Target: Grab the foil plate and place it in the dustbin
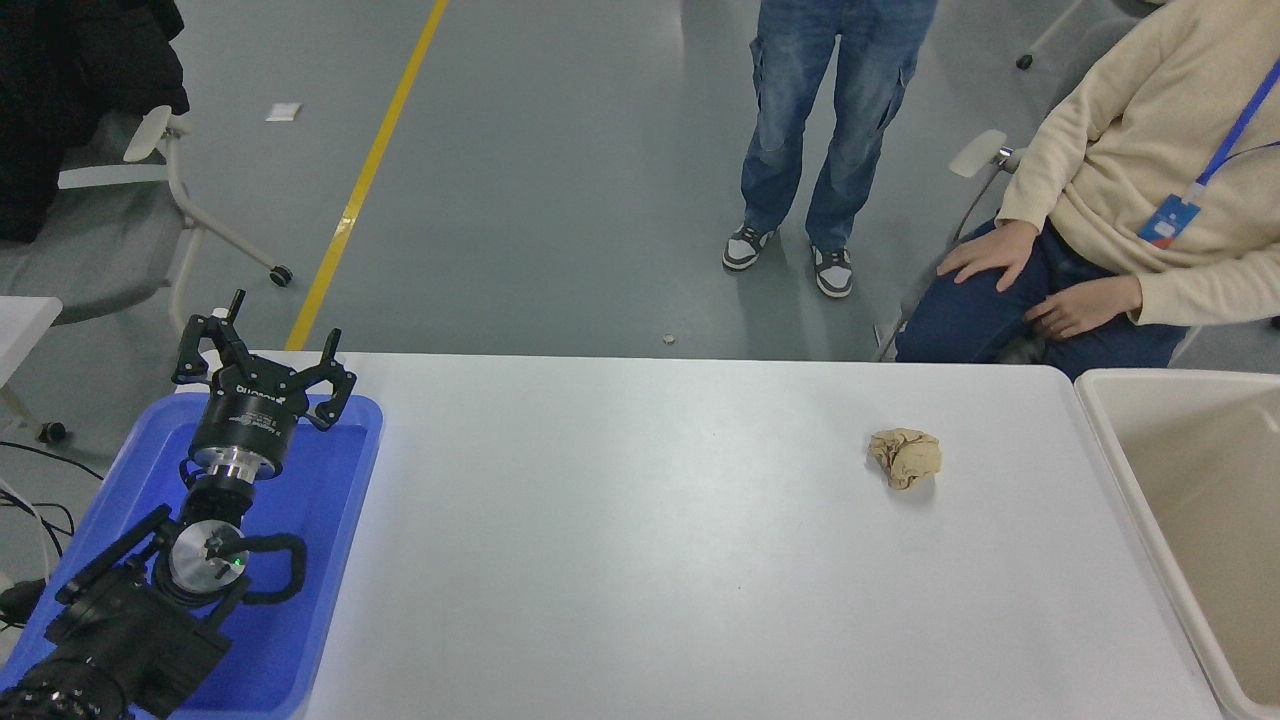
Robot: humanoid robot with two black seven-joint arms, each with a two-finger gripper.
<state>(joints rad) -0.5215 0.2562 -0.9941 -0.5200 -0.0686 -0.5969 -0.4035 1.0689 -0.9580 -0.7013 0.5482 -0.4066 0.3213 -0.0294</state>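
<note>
The foil plate is out of view. The dustbin (1110, 440), a large beige bin with a thick rim, stands at the table's right edge; the part of its inside that shows holds nothing. My left gripper (262, 352) is parked at the lower left above a blue tray, open, with nothing between its fingers. My right arm and its gripper are out of view.
A small tan crumpled paper ball (906, 456) lies on the white table (640, 560), left of the dustbin. The blue tray (330, 520) sits under the left arm. One person sits at the far right (1130, 170); another stands beyond the table (810, 130).
</note>
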